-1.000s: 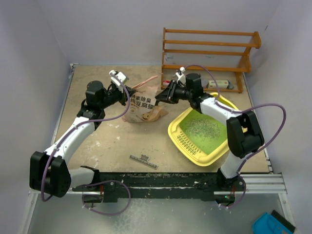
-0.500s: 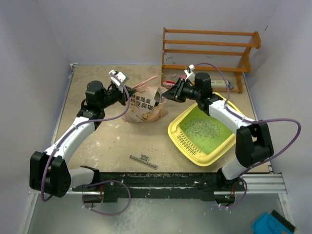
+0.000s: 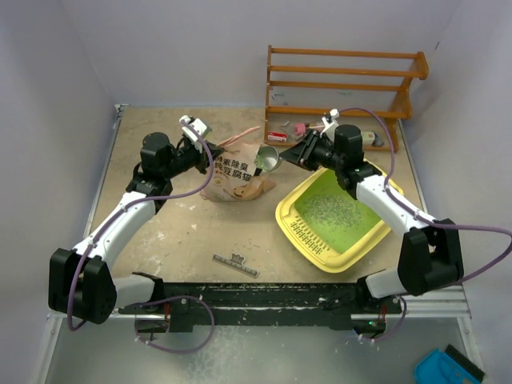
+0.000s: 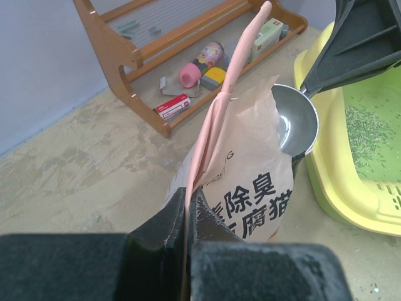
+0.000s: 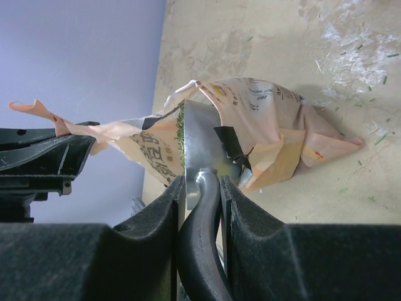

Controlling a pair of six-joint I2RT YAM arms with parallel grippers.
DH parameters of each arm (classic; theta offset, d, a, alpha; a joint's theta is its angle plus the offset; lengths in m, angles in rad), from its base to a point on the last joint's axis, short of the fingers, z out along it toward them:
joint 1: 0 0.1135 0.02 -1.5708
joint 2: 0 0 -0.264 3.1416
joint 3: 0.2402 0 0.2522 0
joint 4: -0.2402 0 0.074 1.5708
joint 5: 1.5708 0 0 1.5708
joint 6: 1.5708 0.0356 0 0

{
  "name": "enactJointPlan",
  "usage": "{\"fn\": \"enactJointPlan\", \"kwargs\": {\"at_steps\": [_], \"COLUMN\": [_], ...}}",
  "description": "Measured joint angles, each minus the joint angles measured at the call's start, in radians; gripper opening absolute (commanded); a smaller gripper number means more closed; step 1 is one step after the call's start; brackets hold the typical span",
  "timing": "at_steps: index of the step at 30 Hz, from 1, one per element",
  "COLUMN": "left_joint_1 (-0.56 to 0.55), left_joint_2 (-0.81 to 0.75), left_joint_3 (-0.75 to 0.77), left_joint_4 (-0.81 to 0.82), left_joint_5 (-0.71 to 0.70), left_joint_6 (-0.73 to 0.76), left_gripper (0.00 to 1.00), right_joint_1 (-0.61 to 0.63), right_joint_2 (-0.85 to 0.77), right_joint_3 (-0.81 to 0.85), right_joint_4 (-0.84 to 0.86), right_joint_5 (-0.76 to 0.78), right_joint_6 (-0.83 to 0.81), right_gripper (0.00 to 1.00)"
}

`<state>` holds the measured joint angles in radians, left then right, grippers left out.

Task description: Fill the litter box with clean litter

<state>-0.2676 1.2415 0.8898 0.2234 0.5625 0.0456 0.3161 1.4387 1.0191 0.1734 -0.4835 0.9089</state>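
The yellow litter box [image 3: 318, 246] lies at the right, with a thin scatter of clean litter [image 3: 336, 210] on its green floor; both also show in the left wrist view, the litter box [image 4: 326, 188] and the litter [image 4: 368, 128]. A tan printed bag [image 3: 234, 181] stands left of it. My left gripper [image 3: 210, 152] is shut on the bag's pink top edge [image 4: 216, 135]. My right gripper [image 3: 308, 152] is shut on the black handle of a silver scoop [image 3: 268, 161]. The scoop's bowl hangs at the bag's mouth [image 5: 203, 141], with a few green granules at its rim.
A wooden rack [image 3: 344, 88] stands at the back with small items [image 3: 288, 134] under it. A flat grey strip [image 3: 236, 264] lies near the front edge. Walls close in on the left, back and right.
The right arm has moved a little right and up and drawn the scoop partly out of the bag's mouth. The left arm still holds the bag's edge in the same place.
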Motion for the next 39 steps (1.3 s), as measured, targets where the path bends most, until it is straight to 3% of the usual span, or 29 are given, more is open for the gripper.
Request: {"fn": "enactJointPlan", "kwargs": {"at_steps": [14,39], "left_joint_1": [-0.001,0.002], "left_joint_2": [0.002,0.003], "left_joint_3": [0.000,0.000], "left_joint_4": [-0.001,0.000], "left_joint_5": [0.029,0.017], "left_joint_6": [0.000,0.000], "left_gripper": [0.00,0.00], "right_joint_1": [-0.069,-0.153], "right_joint_2": [-0.066,-0.219], "right_joint_3": [-0.145,-0.187], "right_joint_4": [0.112,0.047], "right_joint_5": [-0.016,-0.025], "right_joint_6": [0.117,0.132], "right_gripper": [0.00,0.00]}}
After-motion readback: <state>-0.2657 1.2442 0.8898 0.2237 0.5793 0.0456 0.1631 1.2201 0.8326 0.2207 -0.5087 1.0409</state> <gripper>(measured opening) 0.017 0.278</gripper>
